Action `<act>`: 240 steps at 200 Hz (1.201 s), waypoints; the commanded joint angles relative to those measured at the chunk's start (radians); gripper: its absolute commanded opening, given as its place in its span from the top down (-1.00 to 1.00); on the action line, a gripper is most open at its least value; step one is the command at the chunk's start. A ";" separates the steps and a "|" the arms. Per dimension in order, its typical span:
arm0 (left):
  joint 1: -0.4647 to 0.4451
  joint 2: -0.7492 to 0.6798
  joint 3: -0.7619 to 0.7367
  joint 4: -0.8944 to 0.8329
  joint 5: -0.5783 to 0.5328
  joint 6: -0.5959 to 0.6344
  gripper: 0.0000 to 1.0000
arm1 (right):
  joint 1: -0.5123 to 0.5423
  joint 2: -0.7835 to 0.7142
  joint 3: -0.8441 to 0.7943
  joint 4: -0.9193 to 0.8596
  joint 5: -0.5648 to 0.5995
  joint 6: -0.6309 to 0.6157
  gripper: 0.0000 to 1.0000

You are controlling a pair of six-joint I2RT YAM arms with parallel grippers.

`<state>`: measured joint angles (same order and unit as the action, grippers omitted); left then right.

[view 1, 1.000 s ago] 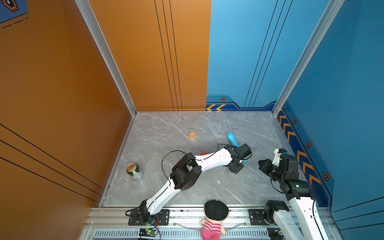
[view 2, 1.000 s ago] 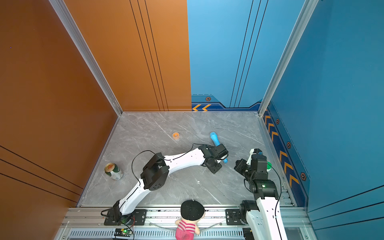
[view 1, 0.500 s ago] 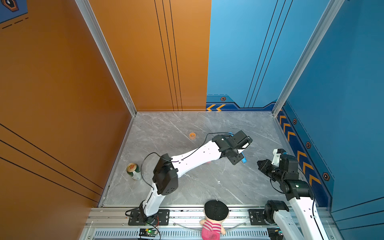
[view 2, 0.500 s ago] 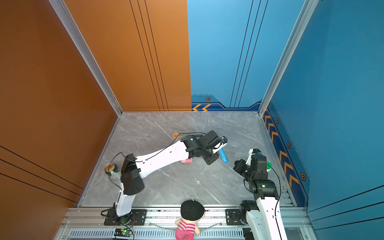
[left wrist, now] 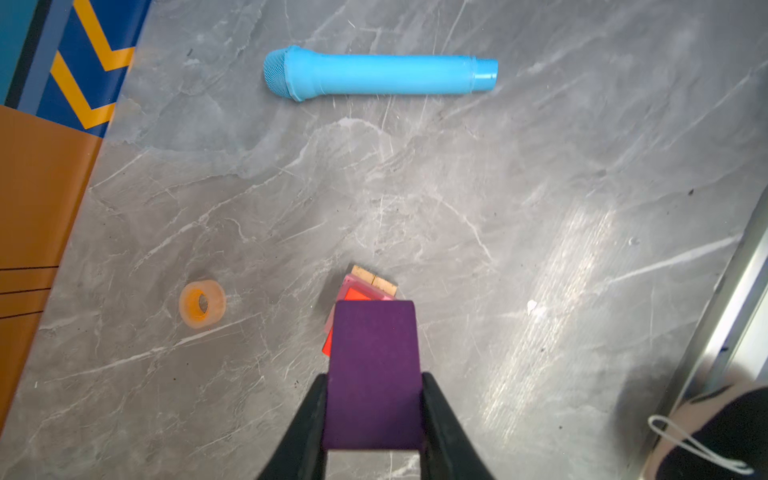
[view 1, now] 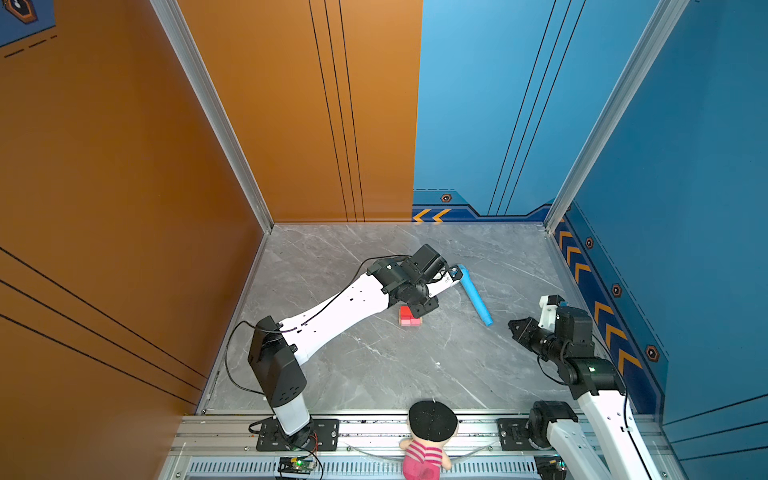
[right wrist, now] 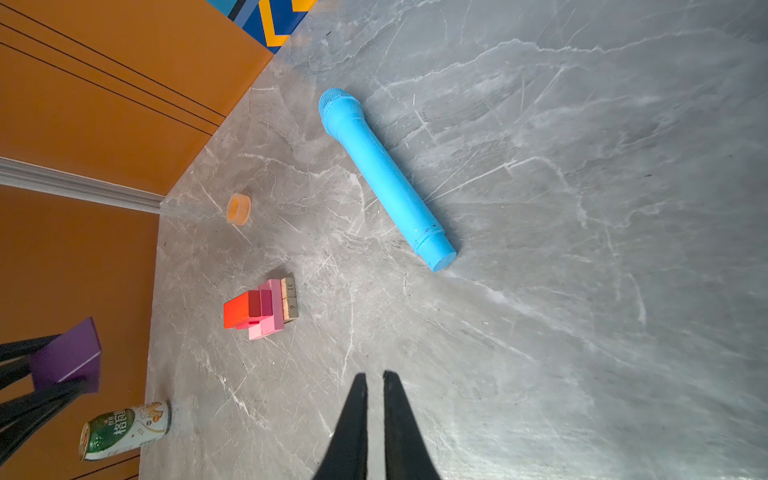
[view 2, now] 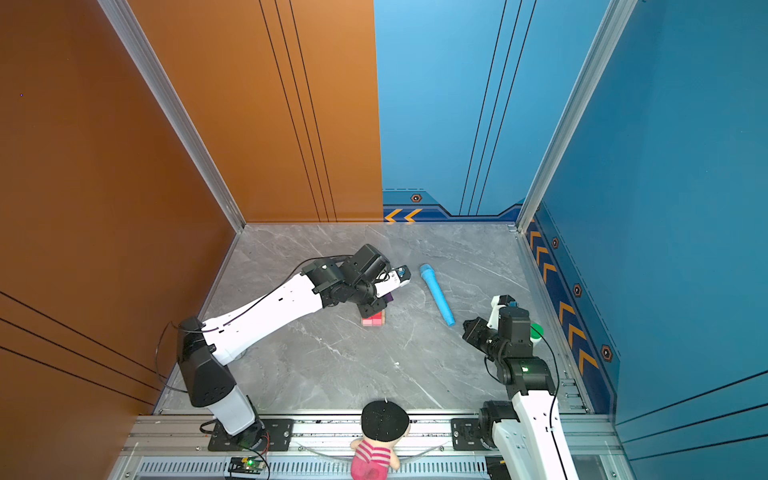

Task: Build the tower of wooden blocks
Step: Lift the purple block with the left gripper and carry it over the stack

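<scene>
1 purple house-shaped wooden piece (left wrist: 374,340), clamped in the left gripper (left wrist: 374,378), has swung above the painted wood block tower (right wrist: 266,307) on the worktop (view 1: 374,365); seemingly only capping remains. Right gripper (right wrist: 375,376) is closed, empty.

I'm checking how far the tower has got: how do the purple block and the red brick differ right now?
The purple block is clamped in the left tool, off the table; the red brick lies free on top of the stack, touched by no tool. The purple block is dark violet, the red brick bright orange-red. Both are flat-faced painted blocks.
</scene>
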<state>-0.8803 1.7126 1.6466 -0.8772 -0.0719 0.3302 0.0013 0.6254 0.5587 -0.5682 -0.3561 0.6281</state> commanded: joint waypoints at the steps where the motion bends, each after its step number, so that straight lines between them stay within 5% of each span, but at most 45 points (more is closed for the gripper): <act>1: 0.031 -0.030 -0.027 -0.032 0.050 0.083 0.75 | 0.022 0.025 -0.002 0.045 0.004 0.009 0.77; 103: 0.179 0.118 0.109 -0.197 0.331 0.194 0.68 | 0.071 0.166 0.041 0.085 0.062 -0.018 0.77; 240: 0.241 0.178 0.096 -0.197 0.400 0.436 0.48 | 0.066 0.241 0.087 0.062 0.112 -0.038 0.79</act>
<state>-0.6479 1.8603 1.7306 -1.0451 0.2764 0.7113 0.0658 0.8593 0.6182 -0.4938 -0.2790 0.6159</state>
